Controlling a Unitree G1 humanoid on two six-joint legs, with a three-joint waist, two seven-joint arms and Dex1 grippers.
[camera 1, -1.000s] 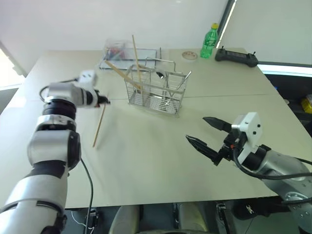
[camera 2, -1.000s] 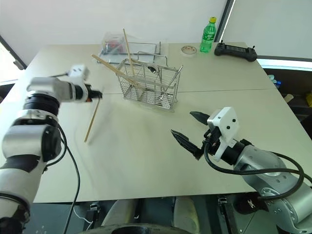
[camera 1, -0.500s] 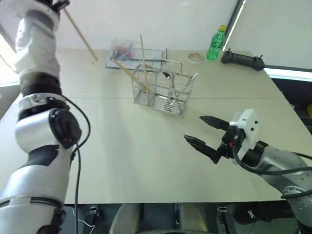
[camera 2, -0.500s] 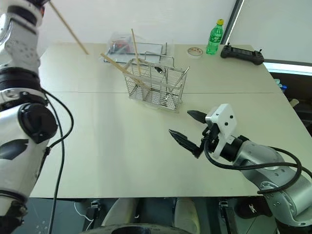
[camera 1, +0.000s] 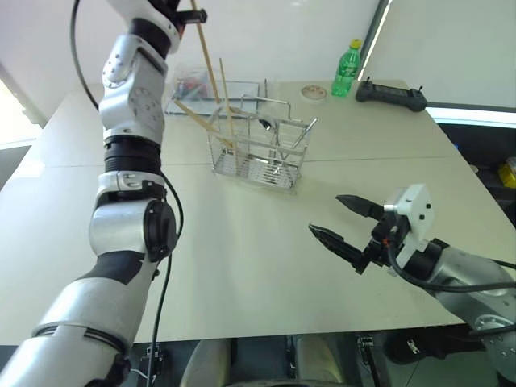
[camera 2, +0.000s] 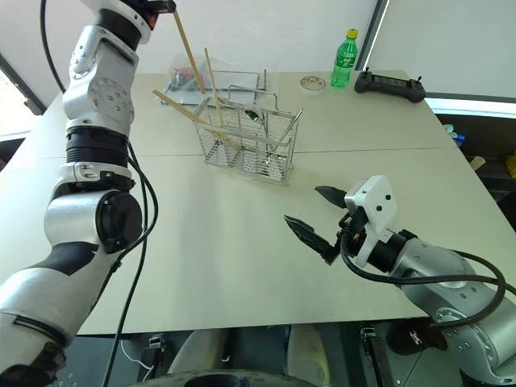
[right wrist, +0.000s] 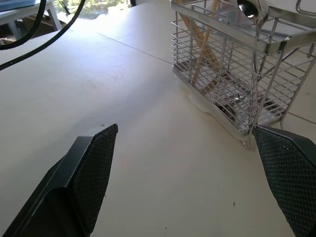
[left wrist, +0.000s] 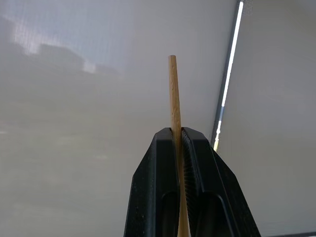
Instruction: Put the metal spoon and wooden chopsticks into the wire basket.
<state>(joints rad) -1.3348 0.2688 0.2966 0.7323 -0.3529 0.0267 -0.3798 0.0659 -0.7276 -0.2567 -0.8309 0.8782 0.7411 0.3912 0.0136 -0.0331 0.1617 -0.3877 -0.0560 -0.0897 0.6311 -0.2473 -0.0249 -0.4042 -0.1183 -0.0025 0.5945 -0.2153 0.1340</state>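
Nearest us, on the near side of the basket (camera 1: 258, 153), our right gripper (camera 1: 345, 224) hangs with jaws spread wide, holding nothing. The basket already holds the spoon (camera 1: 265, 124) and two chopsticks (camera 1: 226, 103). Above its far left corner, our left gripper (camera 1: 190, 14) is clamped tight on another chopstick (camera 1: 206, 58), tip slanting toward the basket. If that tip catches the rim or the leaning sticks, we could tip the basket or drop the chopstick outside.
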